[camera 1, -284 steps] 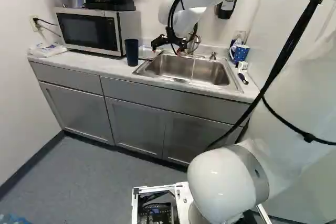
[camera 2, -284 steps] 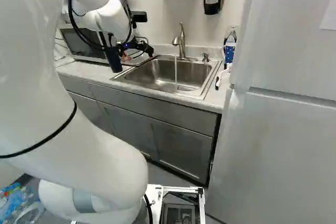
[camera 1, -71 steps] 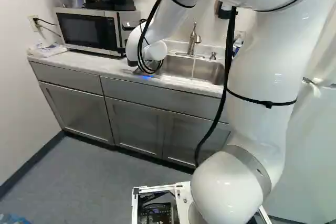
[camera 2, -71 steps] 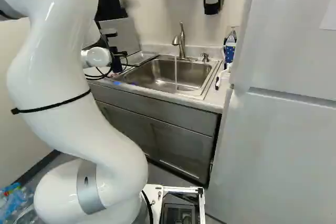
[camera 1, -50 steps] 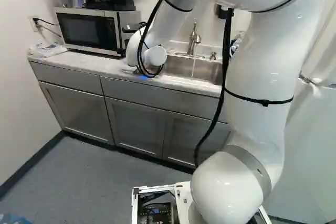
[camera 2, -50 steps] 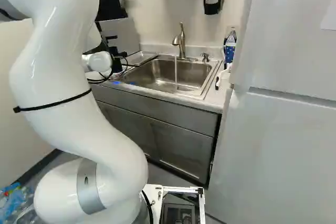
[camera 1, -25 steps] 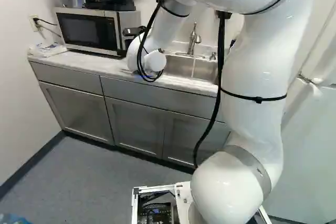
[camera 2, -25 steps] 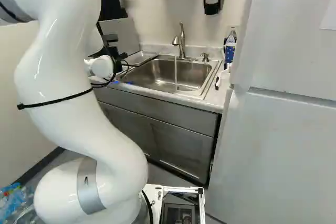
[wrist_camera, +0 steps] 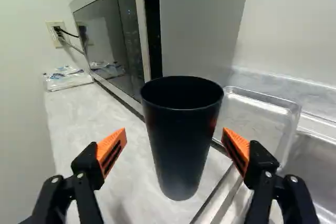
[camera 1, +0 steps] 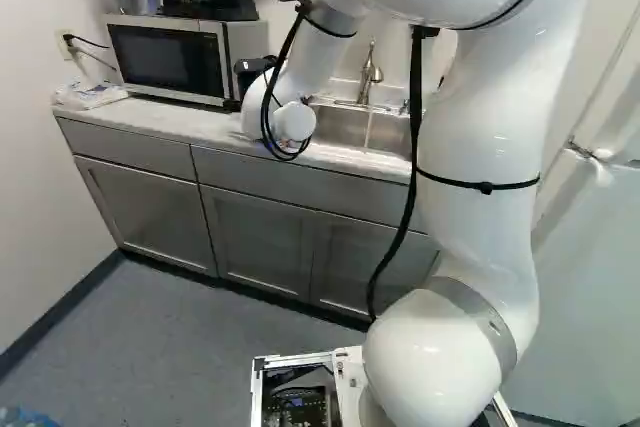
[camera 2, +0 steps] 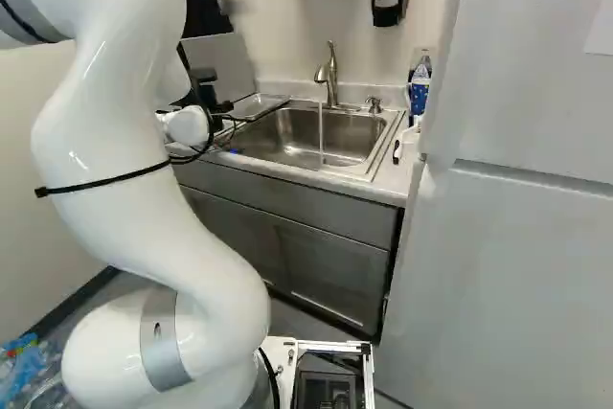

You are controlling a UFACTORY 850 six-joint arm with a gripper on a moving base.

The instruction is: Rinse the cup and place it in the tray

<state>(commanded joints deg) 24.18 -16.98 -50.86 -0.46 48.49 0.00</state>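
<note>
One cup [wrist_camera: 181, 156] | upright between end effector [wrist_camera: 174, 132] fingers, clear of both | fingers apart

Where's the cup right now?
In the wrist view, the cup stands on the counter between the open fingers of the gripper, with the microwave and clear tray beyond.

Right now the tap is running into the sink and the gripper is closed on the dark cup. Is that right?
No: the wrist view shows the gripper open, its fingers clear of the dark cup. The tap is running into the sink, as you say.
</note>
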